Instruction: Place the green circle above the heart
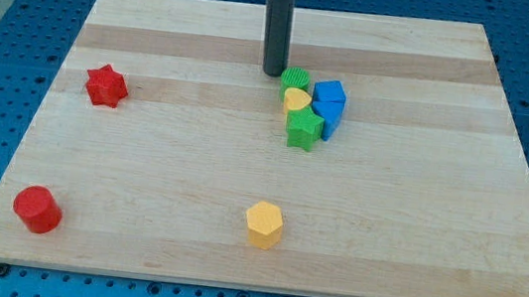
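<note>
The green circle (pixel 295 79) sits near the middle top of the wooden board (pixel 140 184), touching the top edge of the yellow heart (pixel 296 99). A green star (pixel 304 128) lies just below the heart. Two blue blocks (pixel 330 93) (pixel 329 116) press against the cluster's right side. My tip (pixel 272 71) stands just left of the green circle, very close to it or touching it.
A red star (pixel 106 85) lies at the view's left. A red cylinder (pixel 37 209) sits at the bottom left. A yellow hexagon (pixel 264 223) lies at the bottom middle. Blue perforated table surrounds the board.
</note>
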You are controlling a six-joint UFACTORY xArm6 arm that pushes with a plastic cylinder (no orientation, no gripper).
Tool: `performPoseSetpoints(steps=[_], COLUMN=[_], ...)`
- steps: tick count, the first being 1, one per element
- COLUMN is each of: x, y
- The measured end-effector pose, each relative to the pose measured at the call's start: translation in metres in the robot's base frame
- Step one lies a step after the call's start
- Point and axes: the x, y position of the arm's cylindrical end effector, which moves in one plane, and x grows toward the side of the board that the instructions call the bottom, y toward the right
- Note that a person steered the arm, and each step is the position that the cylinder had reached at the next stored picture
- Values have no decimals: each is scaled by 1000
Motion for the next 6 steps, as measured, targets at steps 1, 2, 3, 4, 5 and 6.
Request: performPoseSetpoints(steps=[1, 2, 3, 4, 5, 6], x=[0, 0, 0, 0, 10, 24], y=[-50, -110, -176, -236, -275, -276])
